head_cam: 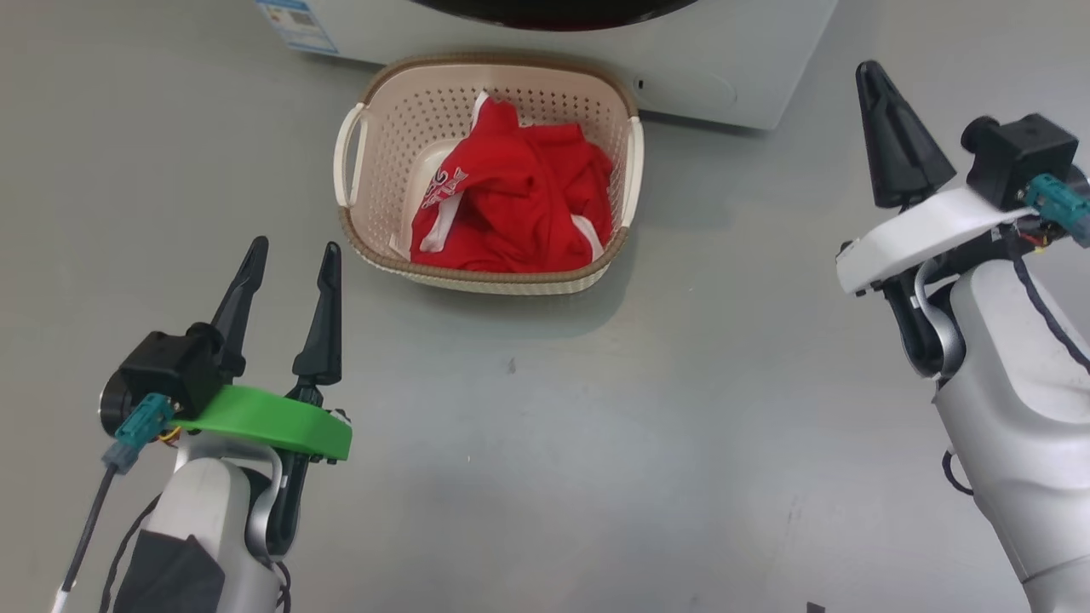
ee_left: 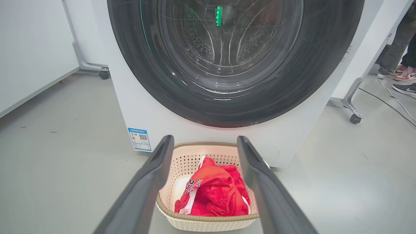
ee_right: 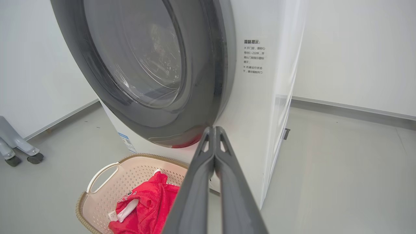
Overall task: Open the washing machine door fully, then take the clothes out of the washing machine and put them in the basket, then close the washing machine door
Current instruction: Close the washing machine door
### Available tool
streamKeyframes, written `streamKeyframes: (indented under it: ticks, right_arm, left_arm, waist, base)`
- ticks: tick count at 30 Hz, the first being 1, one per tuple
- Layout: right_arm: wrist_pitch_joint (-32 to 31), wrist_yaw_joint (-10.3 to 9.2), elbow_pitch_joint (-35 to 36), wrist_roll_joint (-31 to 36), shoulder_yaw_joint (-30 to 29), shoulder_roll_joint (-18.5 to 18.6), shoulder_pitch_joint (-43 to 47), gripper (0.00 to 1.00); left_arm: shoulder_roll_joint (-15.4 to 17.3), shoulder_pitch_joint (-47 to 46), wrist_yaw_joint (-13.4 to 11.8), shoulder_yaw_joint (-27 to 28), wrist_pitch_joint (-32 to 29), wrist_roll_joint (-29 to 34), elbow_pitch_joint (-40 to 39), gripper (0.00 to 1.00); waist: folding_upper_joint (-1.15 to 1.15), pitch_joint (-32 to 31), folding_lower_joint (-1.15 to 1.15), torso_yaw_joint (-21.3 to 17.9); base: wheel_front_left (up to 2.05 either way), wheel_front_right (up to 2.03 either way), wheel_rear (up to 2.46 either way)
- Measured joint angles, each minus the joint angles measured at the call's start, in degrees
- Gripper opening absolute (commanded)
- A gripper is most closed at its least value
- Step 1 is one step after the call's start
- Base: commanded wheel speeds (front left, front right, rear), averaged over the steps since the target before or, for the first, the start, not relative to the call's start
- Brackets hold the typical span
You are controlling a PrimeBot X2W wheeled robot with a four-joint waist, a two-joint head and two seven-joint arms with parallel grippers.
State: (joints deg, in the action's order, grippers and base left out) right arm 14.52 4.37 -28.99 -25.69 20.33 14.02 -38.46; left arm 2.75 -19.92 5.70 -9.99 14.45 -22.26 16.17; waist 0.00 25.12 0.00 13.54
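Head view looks down on the basket, which stands on the grey floor just in front of the washing machine. The clothes lie bunched inside it, red with white trim and lettering. The black lower edge of the washing machine door shows at the top, with a blue label on the white panel to its left.

The left gripper hovers near the basket's left front corner, apart from it, its fingers spread wide and holding nothing. The right gripper is well to the right of the basket, its fingers pressed together with nothing between them.

Left wrist view frames the basket and clothes between the two parted fingers. Above them, the door sits closed against the machine's front, and the dimpled drum shows through the glass. A person's shoes stand on the floor at the far right edge.

Right wrist view has the joined fingertips pointing at the machine's front near the door's lower rim; they do not touch it.
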Motion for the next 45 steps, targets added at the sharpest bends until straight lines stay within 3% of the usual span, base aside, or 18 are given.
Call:
streamKeyframes:
  ticks: [13, 26, 27, 28, 45]
  right_arm:
    - [0.00, -2.64, 8.54, 0.51, -6.17, -0.34, 9.58, 0.00]
    - [0.00, -3.98, 14.96, 0.52, -10.35, -2.23, 19.75, 0.00]
    - [0.00, -4.07, 15.44, 0.58, -10.43, -2.34, 20.35, 0.25]
    - [0.00, -4.12, 15.92, 0.91, -10.56, -2.43, 20.88, 1.00]
    - [0.00, -4.48, 19.27, 3.74, -11.44, -3.45, 27.65, 1.00]
  left_arm:
    - [0.80, 4.91, 0.12, 3.36, 0.00, 0.65, 1.00, 1.00]
    - [0.30, 8.25, 0.09, 5.14, 0.00, 0.02, 1.41, 1.00]
    - [0.26, 8.33, 0.11, 5.23, 0.00, 0.02, 1.05, 1.00]
    - [0.23, 8.33, 0.13, 5.33, 0.00, 0.07, 0.63, 1.00]
    - [-0.19, 9.96, 0.14, 7.44, 0.00, 0.36, -0.23, 1.00]
  waist:
    - [0.00, -8.47, 0.00, -9.03]
    - [0.00, -13.86, 0.00, -13.14]
    - [0.00, -14.00, 0.00, -13.26]
    - [0.00, -14.11, 0.00, -13.34]
    - [0.00, -15.14, 0.00, -13.31]
  base:
    - [0.00, 0.00, 0.00]
    - [0.00, 0.00, 0.00]
    - [0.00, 0.00, 0.00]
    - [0.00, 0.00, 0.00]
    - [0.00, 0.00, 0.00]
